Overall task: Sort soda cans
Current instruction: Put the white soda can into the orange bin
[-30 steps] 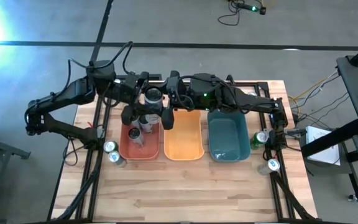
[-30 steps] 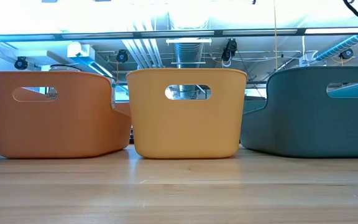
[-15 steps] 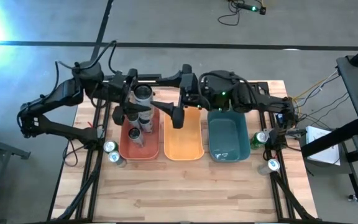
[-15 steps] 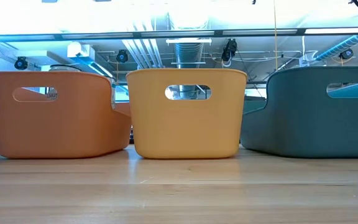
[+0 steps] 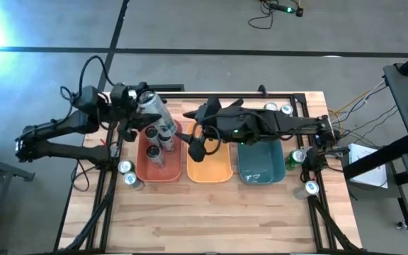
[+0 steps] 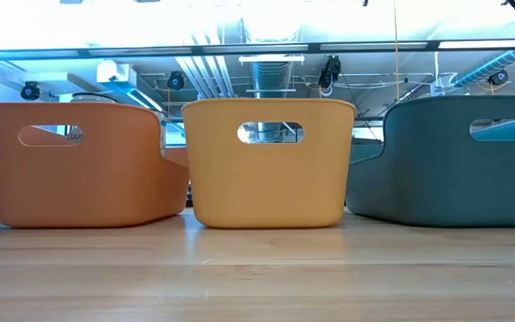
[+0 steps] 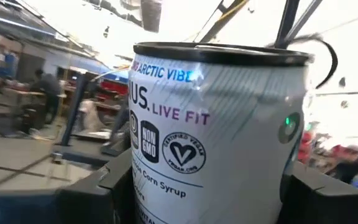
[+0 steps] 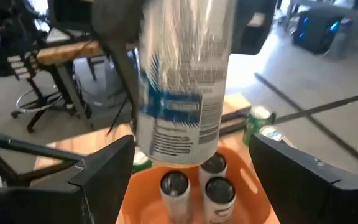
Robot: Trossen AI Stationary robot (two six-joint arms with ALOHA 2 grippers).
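Observation:
My left gripper [image 5: 146, 108] is shut on a silver-blue soda can [image 5: 152, 108], held tilted in the air over the far left corner of the red bin [image 5: 142, 168]. The same can [image 8: 185, 81] hangs large in the right wrist view. Several white cans [image 5: 160, 138] stand upright inside the red bin. My right gripper [image 5: 197, 144] is open over the yellow bin [image 5: 211, 170], with nothing between its fingers. Two cans [image 5: 128, 173] stand on the table left of the red bin. No gripper shows in the low view. My left gripper pinches the silver-blue can's side wall [image 7: 143, 186] between its two fingers [image 7: 95, 193], one on each opposite side. The can is lifted clear of the bin and the table. It is tilted, and its free end [image 8: 179, 149] hangs over the white cans in the red bin.
The teal bin [image 5: 259, 159] stands right of the yellow one. Loose cans stand at the table's right edge [image 5: 297, 157], [image 5: 310, 188] and at its far edge [image 5: 278, 108]. In the low view the three bins form a row across the table [image 6: 257, 268].
My left gripper has carried the silver-blue can from above the red bin's far end toward the table's left edge, and the can has tipped from upright to tilted. My right gripper has stayed open and has drawn away from the can, a little toward the near edge.

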